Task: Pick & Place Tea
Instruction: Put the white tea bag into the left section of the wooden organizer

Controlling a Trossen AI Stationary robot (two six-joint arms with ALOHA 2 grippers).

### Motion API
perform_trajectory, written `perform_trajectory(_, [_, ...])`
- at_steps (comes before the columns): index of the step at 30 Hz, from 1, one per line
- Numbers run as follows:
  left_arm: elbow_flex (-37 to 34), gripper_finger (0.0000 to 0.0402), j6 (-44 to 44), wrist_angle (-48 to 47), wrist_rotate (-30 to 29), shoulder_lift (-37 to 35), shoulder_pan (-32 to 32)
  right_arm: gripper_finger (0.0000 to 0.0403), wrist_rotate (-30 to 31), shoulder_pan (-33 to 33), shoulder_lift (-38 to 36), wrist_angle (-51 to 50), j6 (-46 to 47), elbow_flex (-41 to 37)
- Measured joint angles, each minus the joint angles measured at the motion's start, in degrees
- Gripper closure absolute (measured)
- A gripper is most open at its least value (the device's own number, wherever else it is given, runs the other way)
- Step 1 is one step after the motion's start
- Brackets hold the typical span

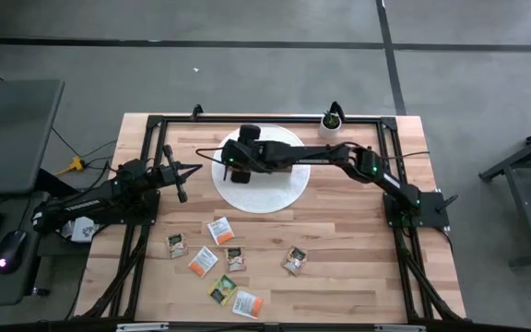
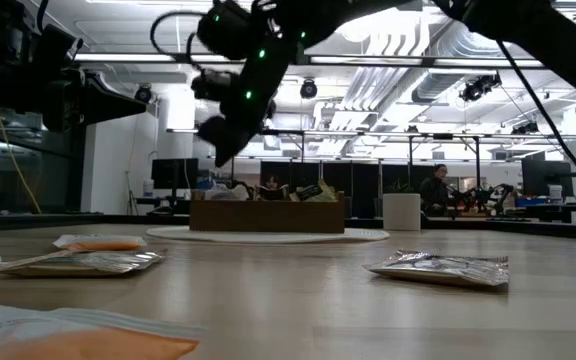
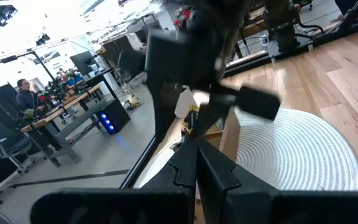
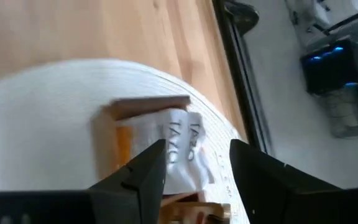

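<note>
Several small tea sachets lie flat on the wood near the table's near edge, among them a white-orange one point(image 1: 203, 261), a tan one point(image 1: 294, 260) and a green-yellow one point(image 1: 222, 290). The brown wooden box point(image 2: 268, 213) stands on a round white mat point(image 1: 279, 194), with sachets sticking up out of it. My right gripper point(image 4: 197, 149) hovers open above the box's left end point(image 4: 148, 109), where white sachets point(image 4: 179, 149) stand in the end compartment; it holds nothing. My left gripper point(image 1: 194, 169) waits shut to the left of the mat, pointing at it.
A small potted plant point(image 1: 332, 118) stands at the table's far edge. A black metal frame point(image 1: 155, 124) runs along the table's sides. Bare wood lies between the mat and the loose sachets. People sit at desks in the room behind point(image 2: 435, 190).
</note>
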Motion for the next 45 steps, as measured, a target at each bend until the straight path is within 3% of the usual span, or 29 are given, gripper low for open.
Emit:
perform_trajectory(11, [0.02,0.0401,0.01,0.00,0.01,0.00,0.00,0.0233,-21.47,3.55,-2.50,-9.46,3.68,0.07])
perform_trajectory(18, [0.01,0.0401,0.00,0.00,0.03,0.00,-0.01,0.0232,-38.83,7.53,-2.59,-15.53,2.86,0.07])
perform_trajectory(26, [0.02,0.0401,0.01,0.00,0.01,0.00,0.00,0.0235,-53.35,14.56,-2.59,-20.39,-8.84,0.07])
perform_trajectory(33, [0.02,0.0401,-0.01,0.00,0.01,0.00,-0.02,0.0234,-52.78,22.32,-2.59,-20.00,-18.53,0.07])
perform_trajectory(45, [0.00,0.0401,0.00,0.00,0.01,0.00,-0.01,0.0233,-47.42,29.64,0.10,-6.44,-21.92,-0.50])
